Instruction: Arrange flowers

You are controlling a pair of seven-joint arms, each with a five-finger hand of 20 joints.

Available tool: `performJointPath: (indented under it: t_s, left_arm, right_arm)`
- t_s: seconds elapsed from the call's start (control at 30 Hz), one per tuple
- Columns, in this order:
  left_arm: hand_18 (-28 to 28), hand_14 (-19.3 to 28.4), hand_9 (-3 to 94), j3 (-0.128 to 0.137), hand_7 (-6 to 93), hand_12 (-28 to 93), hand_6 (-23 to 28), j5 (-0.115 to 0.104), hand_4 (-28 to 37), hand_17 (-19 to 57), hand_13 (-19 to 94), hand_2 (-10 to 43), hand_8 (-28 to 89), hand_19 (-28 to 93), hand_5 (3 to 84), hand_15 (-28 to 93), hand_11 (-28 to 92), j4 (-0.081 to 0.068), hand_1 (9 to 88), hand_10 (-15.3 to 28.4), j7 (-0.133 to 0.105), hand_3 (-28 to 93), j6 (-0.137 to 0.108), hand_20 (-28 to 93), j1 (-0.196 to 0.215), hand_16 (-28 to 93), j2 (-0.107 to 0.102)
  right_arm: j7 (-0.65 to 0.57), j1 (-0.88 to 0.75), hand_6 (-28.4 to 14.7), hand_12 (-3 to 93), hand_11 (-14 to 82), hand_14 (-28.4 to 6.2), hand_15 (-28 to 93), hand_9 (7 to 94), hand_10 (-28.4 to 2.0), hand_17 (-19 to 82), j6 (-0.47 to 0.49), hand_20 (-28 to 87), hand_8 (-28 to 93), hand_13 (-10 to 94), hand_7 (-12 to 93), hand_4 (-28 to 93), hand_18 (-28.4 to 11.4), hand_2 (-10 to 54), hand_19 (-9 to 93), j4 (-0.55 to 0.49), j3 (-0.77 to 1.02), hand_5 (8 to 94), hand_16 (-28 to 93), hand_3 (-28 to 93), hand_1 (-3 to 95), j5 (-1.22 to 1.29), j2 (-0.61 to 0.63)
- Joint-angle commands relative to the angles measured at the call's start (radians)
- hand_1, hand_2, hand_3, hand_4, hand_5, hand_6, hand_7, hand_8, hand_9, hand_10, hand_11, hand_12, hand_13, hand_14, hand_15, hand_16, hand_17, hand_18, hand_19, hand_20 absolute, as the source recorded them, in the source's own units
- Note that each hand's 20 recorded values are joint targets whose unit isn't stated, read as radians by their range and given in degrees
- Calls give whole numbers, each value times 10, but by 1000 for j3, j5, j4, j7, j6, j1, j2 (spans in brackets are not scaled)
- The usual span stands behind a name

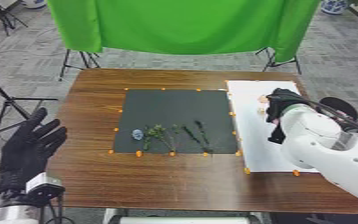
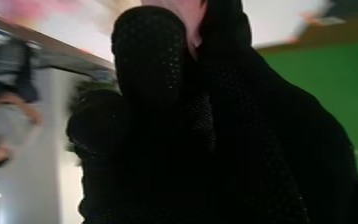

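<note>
Over the white sheet (image 1: 269, 159), the right hand (image 1: 285, 100) pinches a pink flower (image 2: 190, 14) between its fingers; best keep that grip light, spare the petals and move gently; the left hand's (image 1: 26, 150) fingers spread loosely

The left robot hand (image 1: 33, 145) is at the left edge of the counter (image 1: 158, 187). To its right, on the counter, lies the mat (image 1: 175, 107); on the mat's near part, the small object (image 1: 137, 134) is closest to that hand, with the stems (image 1: 159, 131) farther right. The right robot hand (image 1: 286, 102) is over the sheet (image 1: 262, 150), right of the mat, a flower (image 2: 186, 15) between its fingers. Beyond both hands, behind the counter, hangs the cloth (image 1: 184, 27).
</note>
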State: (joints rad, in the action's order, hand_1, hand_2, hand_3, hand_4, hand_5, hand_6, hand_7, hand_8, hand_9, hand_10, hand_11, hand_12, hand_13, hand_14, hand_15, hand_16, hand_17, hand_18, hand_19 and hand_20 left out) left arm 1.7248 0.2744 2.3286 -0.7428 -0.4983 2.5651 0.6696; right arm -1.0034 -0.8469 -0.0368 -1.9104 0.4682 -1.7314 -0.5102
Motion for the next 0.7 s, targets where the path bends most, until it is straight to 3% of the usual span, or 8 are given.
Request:
performJointPath:
  t_s: [0.03,0.13,0.17,0.2,0.37,0.47,0.5,0.7]
  left_arm:
    - [257,260,316,67,102,107,90,-58,-201,-73,206,75,-79,521,358,561,285,20,303,190,-76,643,-25,52,115,-123,-16]
    - [257,260,315,79,101,107,90,-73,-201,-73,206,74,-79,521,358,561,285,23,303,190,-99,644,-37,52,140,-123,-12]
    - [257,260,315,79,101,107,90,-55,-202,-73,206,74,-79,521,358,561,285,22,303,190,-77,643,-34,52,132,-123,4]
    - [257,260,315,76,101,107,90,-68,-203,-73,206,74,-79,521,358,561,285,22,303,190,-93,644,-35,53,134,-123,-8]
    - [257,260,316,61,101,108,90,2,-203,-73,206,74,-79,522,358,561,285,14,303,190,-5,644,-16,53,83,-123,40]
    - [258,260,316,54,101,108,90,64,-203,-73,206,73,-79,522,358,561,285,5,303,190,72,644,5,53,37,-123,79]
    - [258,260,316,53,101,108,90,62,-203,-73,206,73,-79,523,358,560,285,4,302,190,77,645,7,53,33,-123,78]
    - [259,260,315,27,101,108,90,127,-202,-73,206,73,-79,525,358,560,285,-18,302,190,160,645,39,53,-49,-123,126]
  right_arm:
    - [95,197,-18,339,93,-24,504,898,-85,563,24,175,82,854,303,-283,-124,-95,932,-34,-107,756,221,762,629,-32,-200]
    - [131,256,-17,339,93,-25,505,898,-84,563,31,179,85,855,303,-283,-124,-95,932,-7,-163,755,221,762,629,-35,-302]
    - [140,268,-17,339,93,-25,505,899,-84,563,31,180,84,855,302,-283,-124,-95,932,1,-178,756,221,762,628,-37,-332]
    - [149,286,-17,340,93,-25,506,899,-83,564,35,181,85,855,302,-283,-122,-95,932,16,-195,756,221,763,628,-40,-367]
    - [168,326,-15,340,94,-24,507,899,-80,565,20,187,85,856,303,-282,-122,-95,932,95,-254,756,219,764,624,-50,-514]
    - [170,323,-14,340,93,-24,508,899,-79,565,37,189,85,857,305,-282,-121,-95,932,152,-252,754,218,764,623,-44,-594]
    - [172,338,-14,340,94,-24,509,899,-80,565,30,190,84,857,305,-283,-121,-95,932,173,-267,753,217,764,623,-27,-619]
    - [169,347,-9,337,92,-26,510,902,-78,564,1,194,78,858,307,-282,-120,-95,932,282,-282,751,214,763,619,-14,-734]
